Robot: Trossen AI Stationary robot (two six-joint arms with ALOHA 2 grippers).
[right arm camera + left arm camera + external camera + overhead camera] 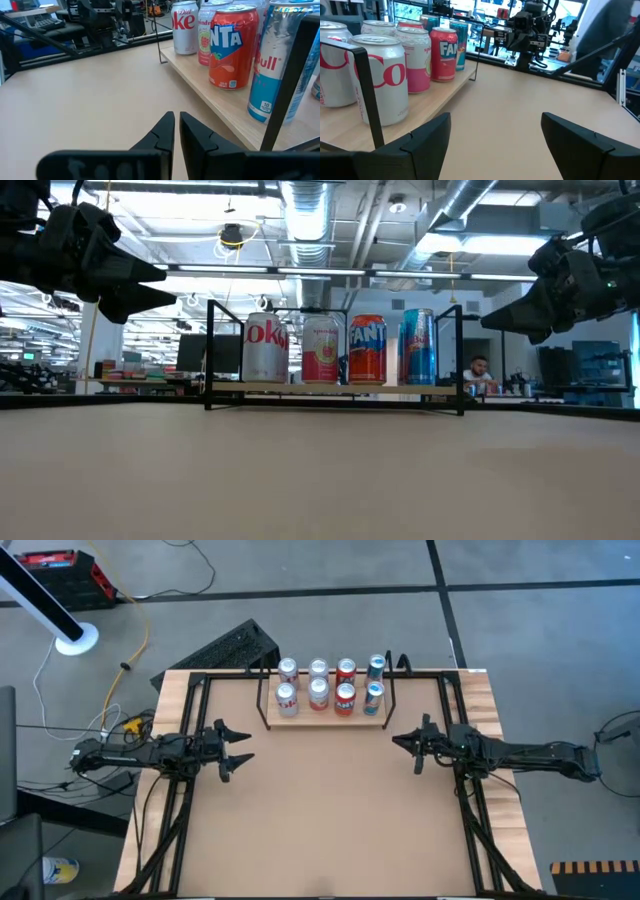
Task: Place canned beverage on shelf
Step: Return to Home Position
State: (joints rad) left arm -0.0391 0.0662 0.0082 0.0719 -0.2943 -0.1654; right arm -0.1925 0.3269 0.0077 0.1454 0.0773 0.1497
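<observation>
Step in hand: return to rest; stocking looks complete.

- Narrow pale wood shelf (310,721) in a black rod frame, ahead of and between both pincers, holds eight aluminium beverage cans (345,695) in two rows.
- left pincer (248,746): released, empty.
- right pincer (398,743): clenched, empty.

Next: keep both arms still, clear of the frame.

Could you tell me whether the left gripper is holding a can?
No, the left gripper is open and empty, with only table showing in its gap.
</observation>
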